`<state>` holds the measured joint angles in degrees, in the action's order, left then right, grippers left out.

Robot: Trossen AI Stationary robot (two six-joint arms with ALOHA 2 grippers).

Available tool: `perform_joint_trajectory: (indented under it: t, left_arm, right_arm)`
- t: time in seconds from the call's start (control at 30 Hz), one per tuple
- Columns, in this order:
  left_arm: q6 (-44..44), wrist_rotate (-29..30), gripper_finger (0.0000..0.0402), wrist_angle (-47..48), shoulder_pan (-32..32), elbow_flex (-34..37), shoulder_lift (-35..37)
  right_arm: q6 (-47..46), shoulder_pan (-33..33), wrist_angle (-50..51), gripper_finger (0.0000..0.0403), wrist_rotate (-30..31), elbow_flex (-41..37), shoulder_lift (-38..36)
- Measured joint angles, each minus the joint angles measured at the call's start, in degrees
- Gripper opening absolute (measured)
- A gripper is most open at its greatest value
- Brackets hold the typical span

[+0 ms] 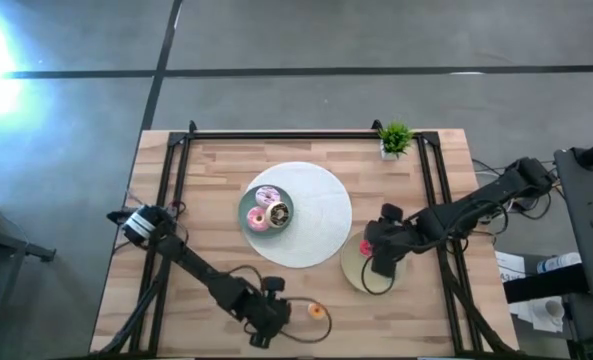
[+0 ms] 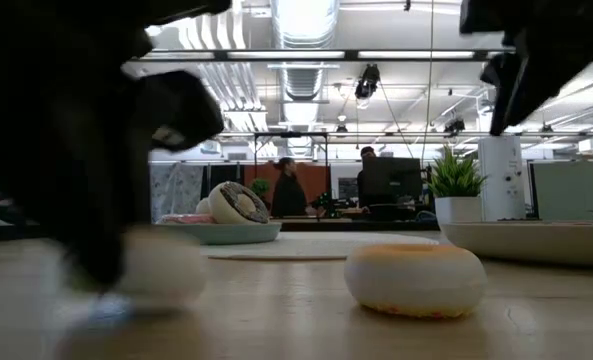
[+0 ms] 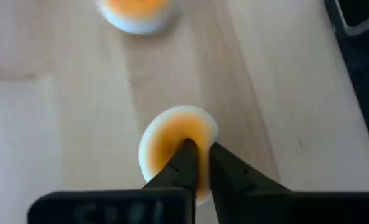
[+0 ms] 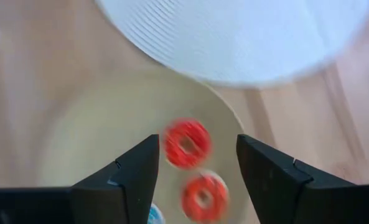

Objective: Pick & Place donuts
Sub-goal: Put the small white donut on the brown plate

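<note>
**Left fingers pinch an orange donut; right fingers hang open over the beige plate**

The left gripper (image 1: 267, 322) sits low at the near edge of the wooden desk (image 1: 196, 190). In the left wrist view its fingers (image 3: 179, 163) are closed almost together on the rim of an orange-glazed donut (image 3: 172, 140), gripping it through the ring. A second orange donut (image 1: 316, 311) lies on the bare desk just beside that gripper; the low view shows it resting flat on the wood (image 2: 416, 279).

The right gripper (image 1: 378, 262) hangs over the beige plate (image 1: 354, 272) at the right of the desk. Its fingers (image 4: 125, 177) are partly open and hold nothing. Between them, in the right wrist view, two red donuts (image 4: 187, 143) lie on that plate, one just beside the other, with a bit of blue glaze showing at the picture's edge.

A teal plate (image 1: 248, 205) rests on the left part of a large white round mat (image 1: 316, 215) at the desk's centre and carries a pink donut (image 1: 258, 219), a pale pink one and a brown one, all close together. A small potted plant (image 1: 394, 139) stands at the far edge of the desk.
</note>
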<state>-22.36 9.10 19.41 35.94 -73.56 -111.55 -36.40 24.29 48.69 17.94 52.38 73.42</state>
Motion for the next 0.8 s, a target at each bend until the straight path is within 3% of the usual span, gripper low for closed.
perform_joint_trajectory:
  t: [0.13,0.33,0.43,0.63,0.8]
  left_arm:
    - [0.03,-4.69,0.0002,-0.32,-4.1,0.0,6.63]
    - [0.33,-21.19,0.0001,-9.31,-14.92,0.85,14.61]
    - [0.7,-25.23,0.0001,-14.38,-19.84,0.83,15.57]
    - [-0.02,-31.53,0.0,-24.35,-26.21,0.44,14.22]
    - [-0.63,-32.57,0.0,-25.26,-28.2,-0.32,12.25]
  right_arm:
    - [8.92,2.4,-9.76,0.0201,-0.6,0.0,-0.63]
    - [25.34,5.55,-27.36,0.0201,-0.58,0.09,-0.19]
    - [31.72,5.86,-32.99,0.0201,-0.25,0.09,-0.18]
    - [36.9,5.82,-34.43,0.0201,0.3,0.5,-0.16]
    - [38.1,5.84,-34.32,0.0201,3.37,0.55,-0.16]
